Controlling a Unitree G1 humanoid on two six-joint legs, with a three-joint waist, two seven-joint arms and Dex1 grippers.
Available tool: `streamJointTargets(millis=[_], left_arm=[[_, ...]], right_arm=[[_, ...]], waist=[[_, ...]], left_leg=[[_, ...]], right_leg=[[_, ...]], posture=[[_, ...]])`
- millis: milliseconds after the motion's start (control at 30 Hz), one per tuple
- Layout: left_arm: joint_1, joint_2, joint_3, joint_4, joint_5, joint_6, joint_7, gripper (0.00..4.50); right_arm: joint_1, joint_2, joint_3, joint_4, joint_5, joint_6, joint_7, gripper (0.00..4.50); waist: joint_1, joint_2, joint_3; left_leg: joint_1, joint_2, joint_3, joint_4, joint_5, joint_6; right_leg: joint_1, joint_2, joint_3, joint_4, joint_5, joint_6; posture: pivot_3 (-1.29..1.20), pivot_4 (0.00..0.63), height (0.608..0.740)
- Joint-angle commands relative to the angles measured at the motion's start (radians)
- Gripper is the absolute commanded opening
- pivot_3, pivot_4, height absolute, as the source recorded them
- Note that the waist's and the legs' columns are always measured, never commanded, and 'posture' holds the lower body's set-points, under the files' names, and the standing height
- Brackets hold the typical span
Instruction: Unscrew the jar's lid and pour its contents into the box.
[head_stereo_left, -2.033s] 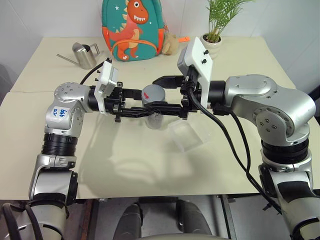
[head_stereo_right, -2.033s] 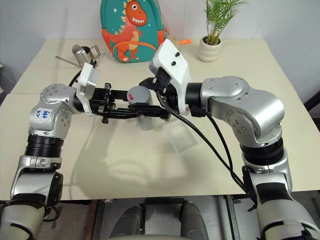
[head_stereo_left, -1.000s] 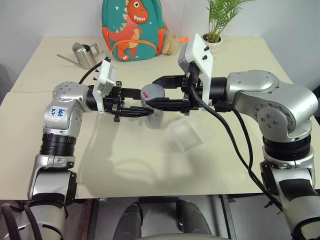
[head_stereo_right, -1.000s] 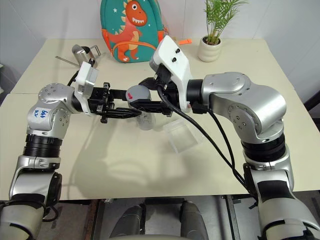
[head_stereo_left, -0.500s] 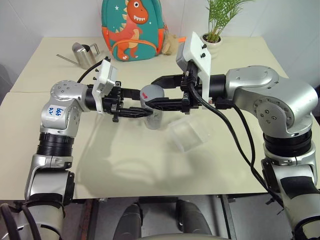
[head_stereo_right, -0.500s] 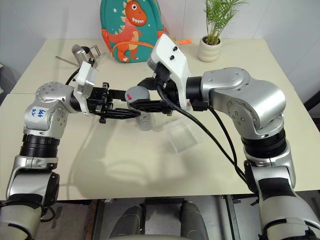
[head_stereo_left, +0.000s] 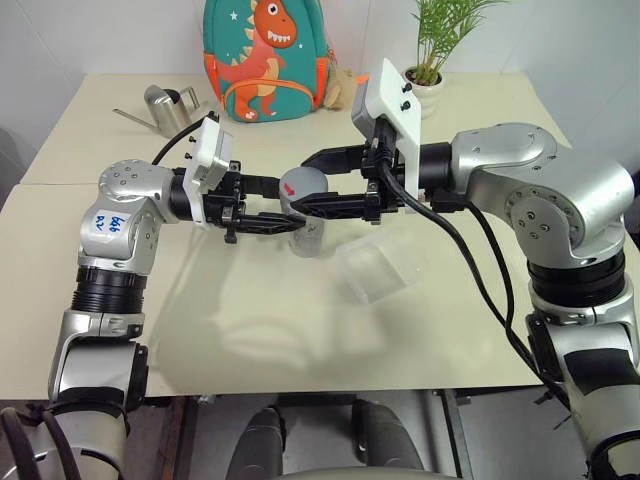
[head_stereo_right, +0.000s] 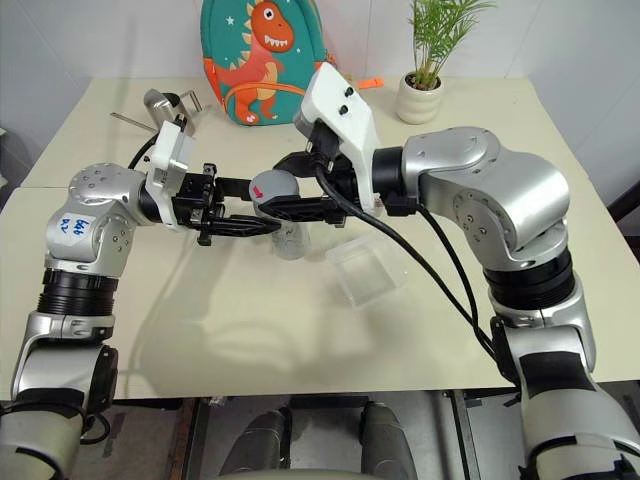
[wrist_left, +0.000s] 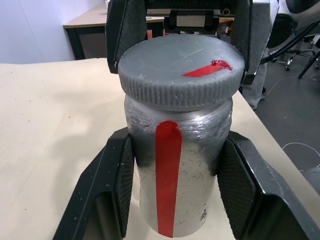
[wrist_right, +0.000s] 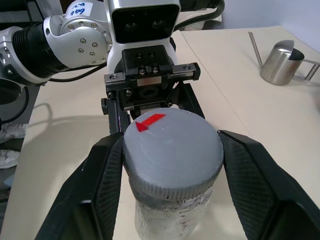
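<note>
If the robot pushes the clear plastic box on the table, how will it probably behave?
The clear plastic box looks thin-walled and holds nothing, so it is probably light and would slide easily on the smooth table. Being shallow and wide, it seems unlikely to tip.

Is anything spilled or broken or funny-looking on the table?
Nothing stands out. The shiny silver jar with its red stripe is upright, its round grey lid on, and no spill shows around the clear plastic box.

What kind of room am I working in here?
Probably an office or lab staged with household props: pale tables by a white wall, a dinosaur backpack, a potted plant, a steel watering can, and office chairs nearby.
</note>
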Motion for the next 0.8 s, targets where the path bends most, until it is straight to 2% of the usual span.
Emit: streamJointTargets(millis=[33,533,800], left_arm=[[0.049,0.029,-0.042,-0.017,0.027,0.015,-0.036,2.02],[0.072,0.042,-0.05,-0.039,0.026,0.024,-0.028,2.02],[0.029,0.05,0.008,-0.013,0.01,0.016,0.019,2.02]], right_arm=[[-0.078,-0.045,-0.093,0.012,-0.065,-0.085,-0.031,2.76],[-0.112,-0.048,-0.105,0.063,-0.101,-0.126,-0.017,2.76],[-0.024,-0.075,-0.135,0.053,-0.128,-0.087,-0.074,2.76]], waist=[[0.0,0.0,0.0],[0.0,0.001,0.001],[0.0,0.001,0.001]], left_leg=[[0.0,0.0,0.0,0.0,0.0,0.0],[0.0,0.001,0.003,0.0,0.0,0.0],[0.0,0.001,0.004,0.0,0.0,0.0]], right_leg=[[0.0,0.0,0.0,0.0,0.0,0.0],[-0.002,0.0,0.003,0.001,0.0,0.0],[-0.002,0.0,0.003,0.001,0.0,0.0]], posture=[[0.0,0.15,0.74],[0.0,0.15,0.74],[0.0,0.15,0.74]])
